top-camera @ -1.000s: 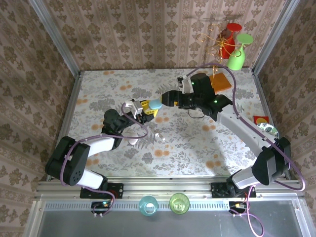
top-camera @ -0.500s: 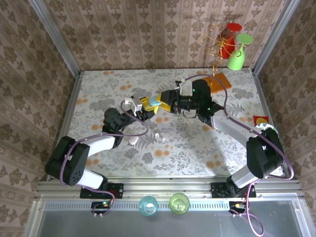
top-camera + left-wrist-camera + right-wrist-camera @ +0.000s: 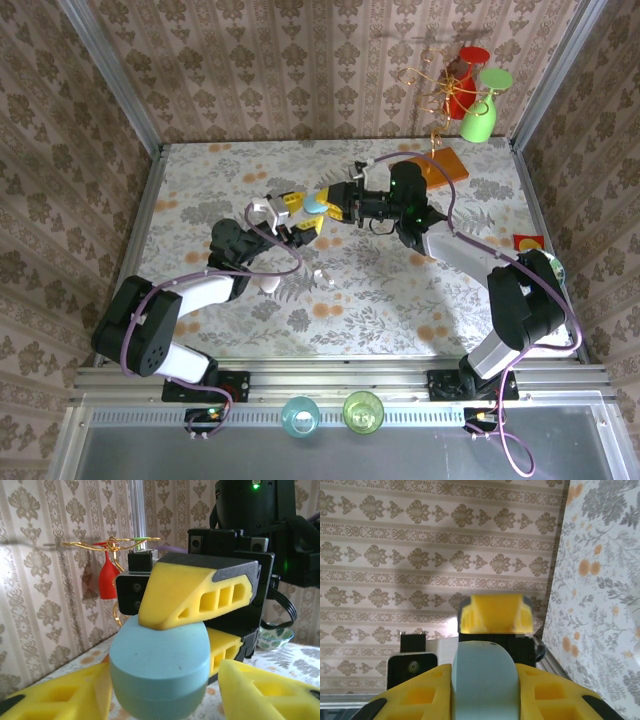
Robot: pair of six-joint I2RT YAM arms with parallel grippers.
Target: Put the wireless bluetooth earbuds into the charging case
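The right gripper clamps a smooth teal-blue oval plastic case, the left gripper standing with jaws parted either side of it.

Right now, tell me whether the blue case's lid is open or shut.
Shut. The blue case shows as one closed oval with no gap along its seam, pinched between the right gripper's yellow fingers.

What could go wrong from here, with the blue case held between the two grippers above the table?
1. The right gripper pinches the rounded teal-blue case on its curved faces in mid-air, so it may squirt out and drop.
2. The left gripper, open, flanks the case closely. Pulling away askew could knock it loose.
3. A small white piece lies on the table near the left arm, and a sweep could scatter it.
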